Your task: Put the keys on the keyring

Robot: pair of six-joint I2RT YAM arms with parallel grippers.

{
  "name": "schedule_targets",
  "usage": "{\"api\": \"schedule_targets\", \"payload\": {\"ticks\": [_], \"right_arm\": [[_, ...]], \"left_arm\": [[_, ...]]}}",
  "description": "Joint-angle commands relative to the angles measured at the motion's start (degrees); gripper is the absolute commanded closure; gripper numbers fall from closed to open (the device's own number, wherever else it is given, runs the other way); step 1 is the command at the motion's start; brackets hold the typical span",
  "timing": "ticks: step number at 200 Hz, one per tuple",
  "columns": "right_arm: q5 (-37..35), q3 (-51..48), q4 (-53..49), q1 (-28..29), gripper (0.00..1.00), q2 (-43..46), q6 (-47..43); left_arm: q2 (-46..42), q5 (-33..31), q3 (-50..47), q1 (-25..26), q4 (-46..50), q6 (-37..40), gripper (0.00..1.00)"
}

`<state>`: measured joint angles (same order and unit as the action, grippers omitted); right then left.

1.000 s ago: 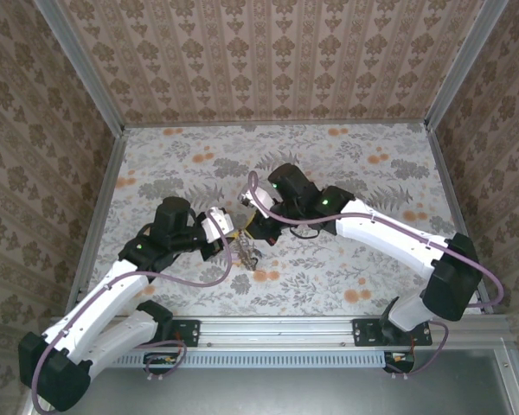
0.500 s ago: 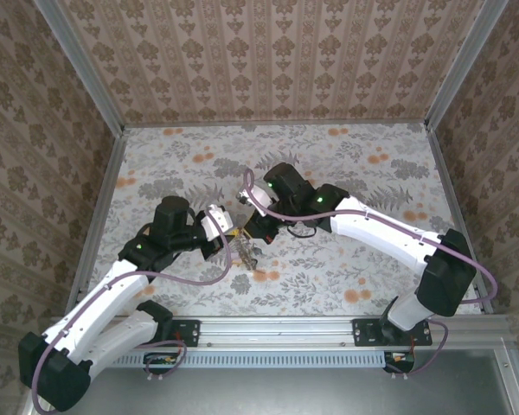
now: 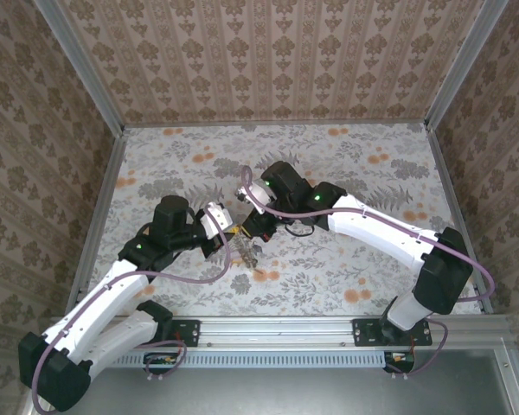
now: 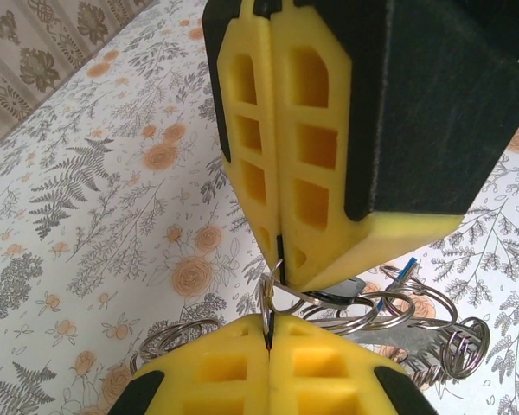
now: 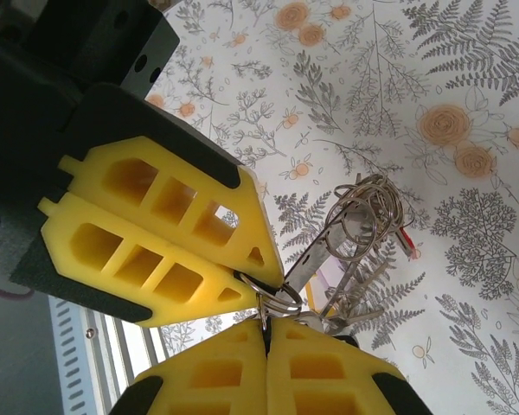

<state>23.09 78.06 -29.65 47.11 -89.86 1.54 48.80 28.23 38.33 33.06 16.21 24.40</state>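
Top external view: both arms reach in to the middle of the table point(image 3: 346, 164), a little left of its centre, and their tips meet nose to nose. The left gripper point(image 3: 232, 233) and the right gripper point(image 3: 249, 232) are touching or nearly so, and the keyring point(image 3: 245, 252) dangles as a small silvery tangle just under them, on the near side. I can't tell from here whether it rests on the table.

Left wrist view: the left gripper point(image 4: 269, 335) is squeezed fully together, with a thin loop of the keyring point(image 4: 346, 316) pinched in its seam. The right gripper point(image 4: 279, 261) comes down from above, also pressed tight, nipping the same loop. The keys point(image 4: 400, 334) hang just behind, above the table, with a blue bit showing.

Right wrist view: the right gripper point(image 5: 266, 335) is clamped on the keyring point(image 5: 281, 301). The left gripper point(image 5: 247, 277) bites it from the left. Wire loops and a red tip trail over the table.
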Motion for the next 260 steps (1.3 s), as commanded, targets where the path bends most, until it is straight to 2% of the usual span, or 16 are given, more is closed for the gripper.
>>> {"api": "schedule_targets", "payload": {"ticks": [1, 37, 125, 139, 147, 168, 187, 208, 222, 246, 260], "right_arm": [[-1.14, 1.86, 0.60, -0.77, 1.00, -0.44, 1.91], [0.19, 1.09, 0.18, -2.53, 1.00, -0.55, 4.18], [12.10, -0.17, -0.08, -4.65, 1.00, -2.33, 6.81], [13.22, -0.75, 0.12, -4.98, 0.85, -1.79, 6.27], [13.12, -1.21, 0.01, -5.30, 0.80, -1.19, 5.42], [11.14, -2.24, -0.80, -5.94, 0.76, 1.73, 1.37], [6.39, -4.77, 0.25, -5.94, 0.74, 6.08, -4.18], [5.64, -9.65, 3.79, -5.70, 0.72, 12.28, -16.24], [4.44, -13.15, 7.82, -5.32, 0.71, 16.21, -21.00], [4.46, -15.49, 10.85, -4.36, 0.71, 20.25, -28.07], [2.56, -15.23, 10.60, -2.77, 0.75, 21.08, -31.61]], "left_arm": [[-0.36, 2.04, 2.24, 1.04, -1.77, -0.29, 1.00], [-1.37, 1.83, 1.85, 0.99, -2.62, -0.48, 1.00], [-4.02, 3.67, -1.67, 1.04, -11.57, -3.45, 1.00], [-4.40, 3.76, -2.18, 1.04, -13.03, -4.09, 1.00], [-4.57, 3.81, -2.36, 1.03, -13.51, -4.32, 1.00], [-4.76, 4.31, -2.39, 1.04, -13.40, -4.37, 1.00], [-5.02, 6.01, -2.46, 1.04, -13.20, -4.12, 1.00], [-5.11, 9.12, -2.55, 0.99, -13.39, -3.62, 1.00], [-5.03, 11.94, -2.48, 1.04, -13.39, -3.18, 1.00], [-4.64, 15.66, -1.95, 1.04, -12.88, -2.52, 1.00], [-4.21, 17.69, -1.45, 1.04, -12.55, -2.26, 1.00]]}}
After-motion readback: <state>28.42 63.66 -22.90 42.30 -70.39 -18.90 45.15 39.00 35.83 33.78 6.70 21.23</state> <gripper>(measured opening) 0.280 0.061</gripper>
